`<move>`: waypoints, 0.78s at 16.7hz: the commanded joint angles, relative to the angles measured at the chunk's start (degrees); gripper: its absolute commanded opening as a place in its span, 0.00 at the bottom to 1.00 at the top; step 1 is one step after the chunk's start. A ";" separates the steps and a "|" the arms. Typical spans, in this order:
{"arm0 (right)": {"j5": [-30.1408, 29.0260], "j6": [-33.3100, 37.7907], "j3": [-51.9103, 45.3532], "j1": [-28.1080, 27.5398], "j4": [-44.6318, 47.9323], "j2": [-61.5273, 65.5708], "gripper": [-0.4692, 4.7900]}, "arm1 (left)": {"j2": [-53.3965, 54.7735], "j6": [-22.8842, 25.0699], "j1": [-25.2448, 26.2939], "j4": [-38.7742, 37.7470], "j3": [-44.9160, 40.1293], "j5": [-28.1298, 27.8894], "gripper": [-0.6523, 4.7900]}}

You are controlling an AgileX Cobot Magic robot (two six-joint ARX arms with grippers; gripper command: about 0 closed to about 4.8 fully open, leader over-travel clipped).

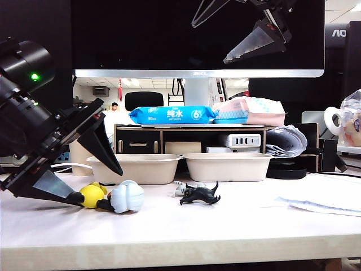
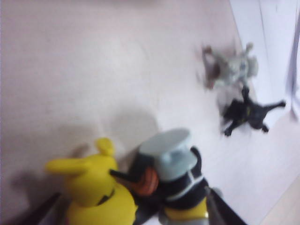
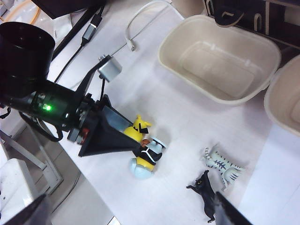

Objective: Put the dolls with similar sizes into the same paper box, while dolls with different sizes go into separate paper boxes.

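Note:
The yellow doll [image 1: 91, 196] [image 2: 91, 183] and the rounded pale blue doll [image 1: 128, 197] [image 2: 171, 154] lie side by side on the white table at the front left. My left gripper [image 1: 101, 186] [image 2: 131, 201] is low over them, open, one finger on each outer side of the pair. The black spiky doll [image 1: 200, 195] [image 3: 206, 192] and the grey-white striped doll [image 1: 186, 186] [image 3: 221, 166] lie near the middle. Two beige paper boxes [image 1: 135, 168] [image 1: 228, 166] stand empty behind them. My right gripper [image 1: 208, 44] [image 3: 131, 197] hangs high above the table, open and empty.
A monitor [image 1: 169, 34] rises behind a small drawer shelf [image 1: 141, 141] topped with a blue wet-wipes pack [image 1: 172, 114]. Papers [image 1: 316, 203] lie at the right. A white cable [image 3: 140, 18] runs by the left box. The table's front edge [image 1: 180, 248] is close.

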 commanded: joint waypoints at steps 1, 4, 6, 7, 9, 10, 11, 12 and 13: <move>-0.81 0.33 0.15 0.07 0.79 -0.90 0.98 | 0.59 0.59 -0.11 -5.01 -0.48 -4.55 0.83; -1.29 0.37 0.17 0.07 0.94 -2.14 0.98 | 0.59 0.61 -0.11 -5.18 -0.48 -5.42 0.18; -1.42 0.42 0.17 0.07 0.85 -2.91 0.98 | 0.61 0.63 -0.11 -5.20 -0.46 -6.54 0.11; -1.40 0.42 0.17 0.07 0.87 -3.43 0.98 | 0.61 0.61 -0.11 -5.27 -0.48 -6.99 0.11; -1.36 0.42 0.17 0.07 1.05 -3.69 0.98 | 0.59 0.44 -0.11 -5.68 -0.09 -7.10 0.11; -1.36 0.42 0.15 0.07 1.01 -3.69 0.98 | 0.46 0.46 -0.11 -6.82 0.90 -6.88 0.11; -1.38 0.42 0.15 0.07 0.96 -3.69 0.98 | 0.15 0.48 -0.11 -7.32 1.81 -6.45 0.11; -1.38 0.42 0.15 0.07 0.76 -3.69 0.98 | -0.83 0.46 -0.11 -7.63 3.87 -5.20 0.11; -1.40 0.42 0.15 0.07 0.50 -3.72 0.98 | -2.16 0.57 -0.11 -8.24 6.86 -5.18 0.11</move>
